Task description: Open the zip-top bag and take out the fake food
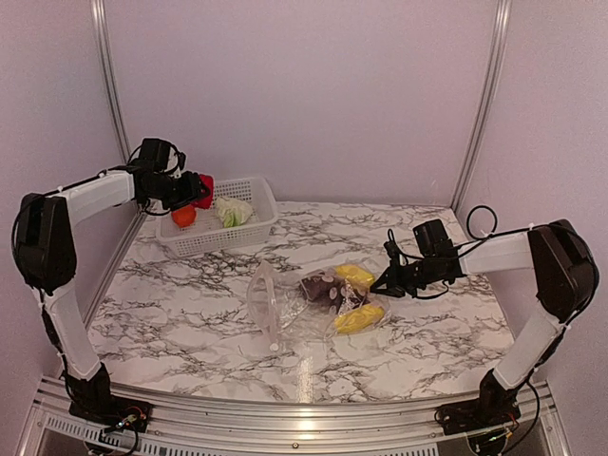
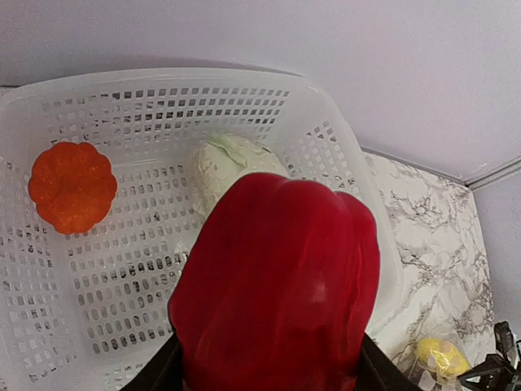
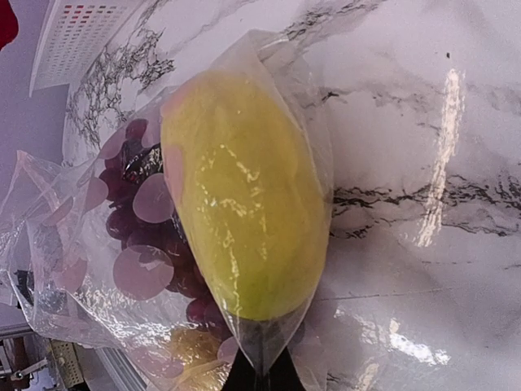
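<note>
Red pepper [image 2: 277, 285] is clenched in your left gripper [image 1: 198, 190] over the basket [image 1: 218, 239], ready to drop, while your right gripper [image 1: 383, 283] pinches the bag [image 1: 275, 302] end on the table [image 1: 427, 332], seemingly against sliding.

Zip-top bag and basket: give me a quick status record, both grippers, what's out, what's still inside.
left gripper: shut on red plastic pepper, over the white mesh basket
right gripper: shut on edge of clear crinkly zip-top bag
in basket: orange pumpkin-shaped toy, pale green-white cabbage
in bag: dark purple grapes, two yellow pieces
bag mouth: open, at the end far from right gripper
</note>
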`<state>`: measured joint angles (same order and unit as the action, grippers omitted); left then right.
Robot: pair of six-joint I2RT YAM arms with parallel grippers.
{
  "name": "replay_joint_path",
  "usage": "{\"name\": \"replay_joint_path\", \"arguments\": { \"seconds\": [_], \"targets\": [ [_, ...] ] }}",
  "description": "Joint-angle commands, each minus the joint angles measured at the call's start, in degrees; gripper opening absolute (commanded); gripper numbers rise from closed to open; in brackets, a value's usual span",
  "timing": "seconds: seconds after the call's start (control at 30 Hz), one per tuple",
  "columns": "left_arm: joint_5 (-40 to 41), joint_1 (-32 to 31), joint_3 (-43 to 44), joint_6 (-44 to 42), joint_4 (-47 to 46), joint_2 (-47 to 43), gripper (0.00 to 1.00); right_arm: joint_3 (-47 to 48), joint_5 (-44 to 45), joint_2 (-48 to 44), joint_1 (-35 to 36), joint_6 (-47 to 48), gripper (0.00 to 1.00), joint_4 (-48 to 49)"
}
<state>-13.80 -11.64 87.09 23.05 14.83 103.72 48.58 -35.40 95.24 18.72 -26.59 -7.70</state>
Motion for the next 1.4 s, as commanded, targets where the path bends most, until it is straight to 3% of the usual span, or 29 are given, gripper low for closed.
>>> {"name": "replay_joint_path", "arguments": {
  "seconds": [0.0,0.2,0.4,0.57,0.73,0.87,1.07,1.2,1.37],
  "targets": [
    [5.84,0.65,7.36,-1.95,8.50,8.42,0.44,0.52,1.14,-0.58,-0.55,-0.48,0.00,-0.21],
    [9.02,1.05,16.88,-2.75,14.94,19.04,0.51,1.14,1.41,-0.11,-0.54,-0.49,0.00,-1.06],
    [9.10,1.84,20.60,-2.82,17.64,22.87,0.80,1.62,1.30,0.29,-0.45,-0.03,0.00,-1.61],
    [3.43,2.06,18.80,-4.63,16.34,17.45,0.98,1.61,1.03,0.12,-0.44,0.04,0.00,-1.54],
    [-2.57,1.73,8.68,-6.07,13.75,4.84,0.99,1.25,0.76,-0.30,-0.40,-0.05,0.00,-0.42],
    [-9.85,-0.08,-8.64,-5.99,7.72,-8.83,0.92,1.02,0.09,-0.42,-0.22,-0.62,0.00,0.79],
    [-18.05,-9.29,-33.76,0.66,-3.10,-25.60,0.59,1.47,0.01,-0.31,0.99,-0.54,0.00,1.28],
    [-19.07,-18.79,-44.27,9.23,-16.42,-28.61,0.44,0.25,-0.02,-0.83,2.02,-1.21,0.00,2.45],
    [-17.26,-24.31,-47.96,16.04,-27.24,-23.74,0.35,-0.87,0.38,-1.51,4.04,-2.24,0.00,3.19]
  ]
}}
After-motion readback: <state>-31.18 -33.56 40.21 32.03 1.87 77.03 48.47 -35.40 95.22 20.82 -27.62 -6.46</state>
